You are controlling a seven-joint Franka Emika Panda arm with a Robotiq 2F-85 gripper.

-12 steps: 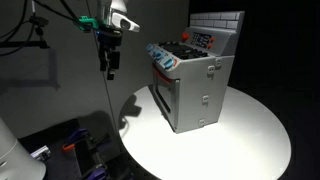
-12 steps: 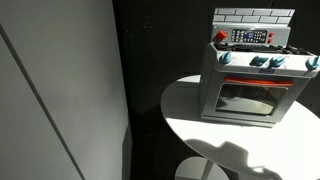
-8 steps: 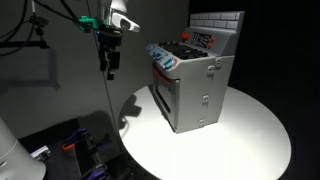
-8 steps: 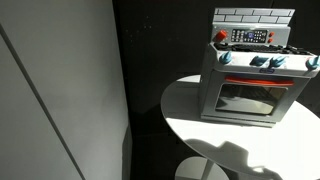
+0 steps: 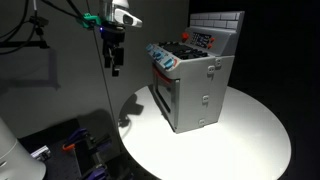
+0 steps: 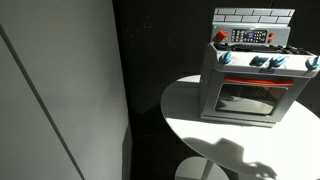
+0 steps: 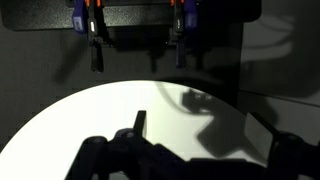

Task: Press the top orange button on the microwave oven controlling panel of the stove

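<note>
A grey toy stove [image 5: 190, 88] stands on the round white table [image 5: 245, 135]; it also shows in an exterior view [image 6: 248, 85]. Its control panel [image 5: 203, 40] sits on the raised back [image 6: 250, 37], with a red knob [image 6: 222, 36] at one end. The panel's buttons are too small to tell apart. My gripper [image 5: 115, 66] hangs in the air well off to the side of the stove, inside the table's edge. In the wrist view its fingers [image 7: 200, 140] stand apart and empty above the table [image 7: 100, 110]. The stove is out of the wrist view.
Blue knobs [image 6: 262, 61] line the stove's front above the oven door [image 6: 245, 98]. Dark equipment with blue and orange parts [image 5: 80, 150] lies on the floor beside the table. A light wall panel [image 6: 60, 90] stands to one side.
My gripper has shifted slightly toward the stove. Nothing else has moved.
</note>
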